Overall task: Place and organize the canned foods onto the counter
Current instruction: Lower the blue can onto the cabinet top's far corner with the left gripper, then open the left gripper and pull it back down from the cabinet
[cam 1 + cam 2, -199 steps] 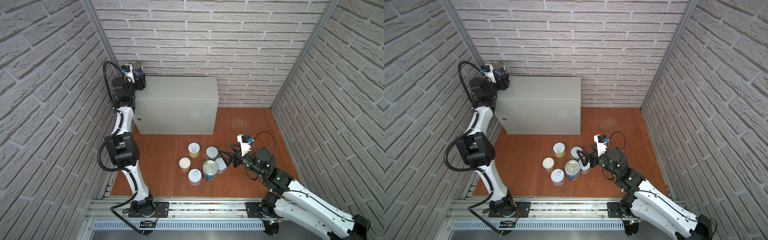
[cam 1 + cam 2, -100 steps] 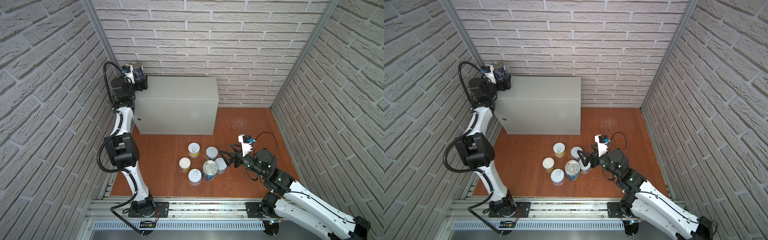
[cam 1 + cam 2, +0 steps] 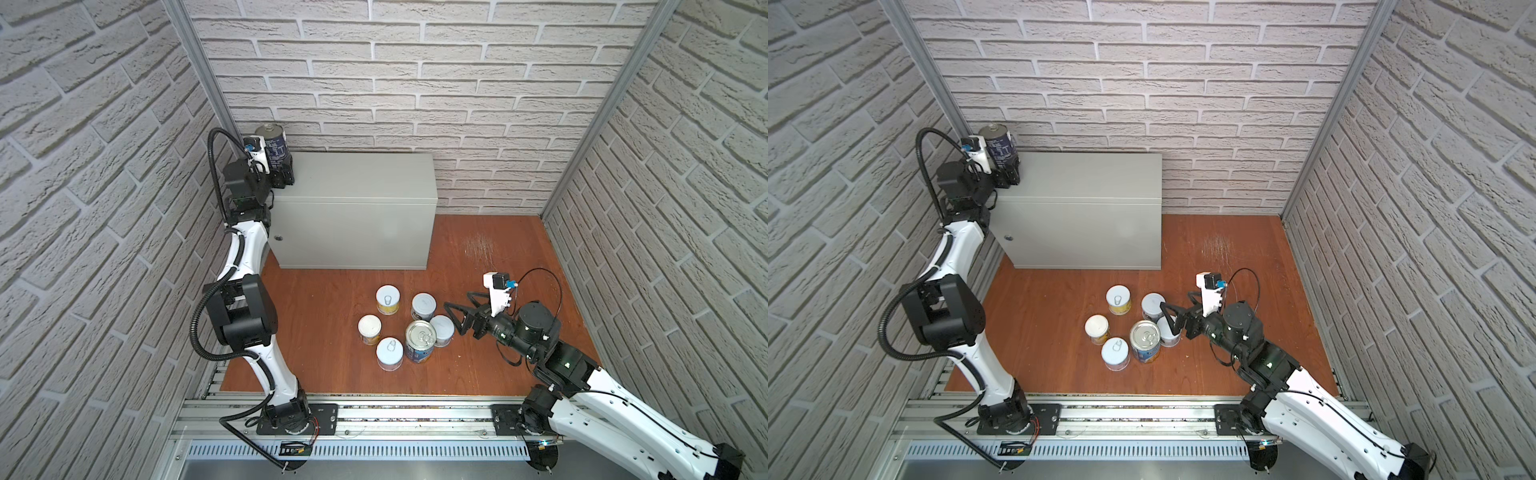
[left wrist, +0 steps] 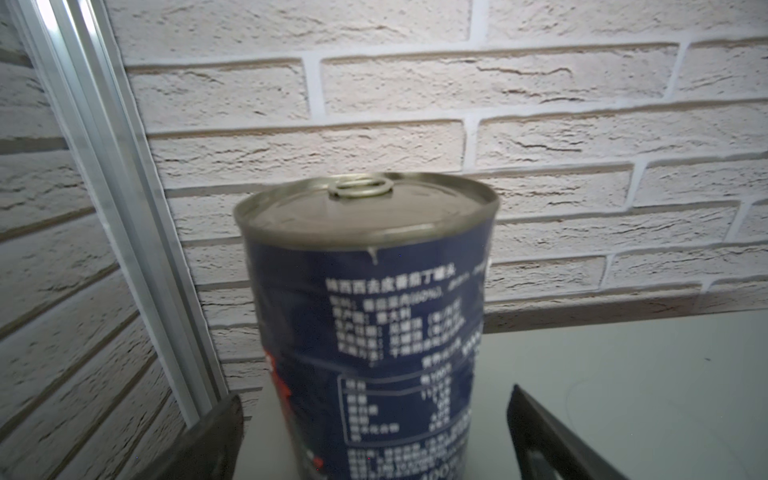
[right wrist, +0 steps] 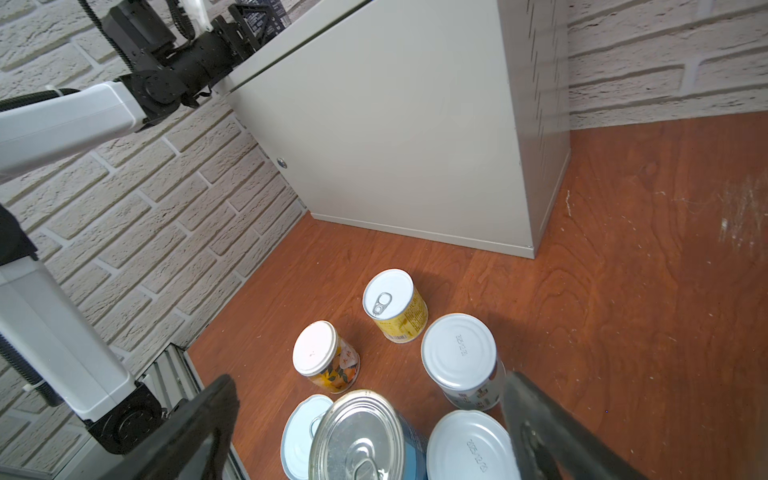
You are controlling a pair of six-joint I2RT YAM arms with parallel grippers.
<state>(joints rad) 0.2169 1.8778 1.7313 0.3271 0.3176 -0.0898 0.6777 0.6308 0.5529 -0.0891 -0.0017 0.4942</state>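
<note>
Left claw (image 4: 374, 395) spread wide, fingers clear of blue can (image 3: 275, 146) on either side. Can upright on counter (image 3: 361, 176), back left corner. Right claw (image 3: 457, 311) spread wide, empty, just beside six cans (image 3: 420, 337) clustered on floor (image 3: 316, 324).

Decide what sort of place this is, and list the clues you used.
Probably a robot test cell, not a real kitchen: brick-patterned wall panels framed by metal posts, a left arm and right arm bolted to a rail, and cans grouped on a wooden floor.
</note>
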